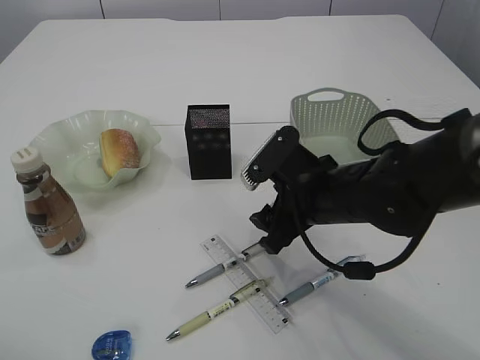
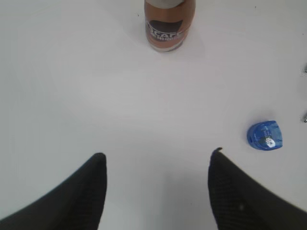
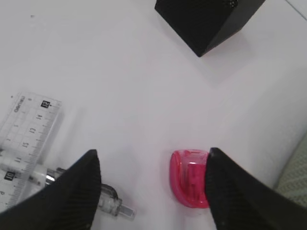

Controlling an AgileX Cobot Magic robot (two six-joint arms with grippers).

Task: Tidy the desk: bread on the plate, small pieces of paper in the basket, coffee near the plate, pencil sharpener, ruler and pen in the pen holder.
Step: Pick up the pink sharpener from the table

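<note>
Right pincer [image 3: 151,191] agape above the white desk [image 1: 135,285]

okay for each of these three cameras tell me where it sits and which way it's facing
Exterior: raised in front of the desk, slanting down; right arm and claw show.
Left wrist: above the open left claw, facing down at coffee and blue sharpener, both also in the exterior view.
Right wrist: above the open right claw, facing down at pink sharpener, ruler, pen holder.

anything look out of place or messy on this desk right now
Yes: two pens lie crossed over the clear plastic ruler and a third beside it at the front, askew. A blue pencil sharpener sits loose at the front edge, and a pink one lies between the right gripper's open fingers.
</note>
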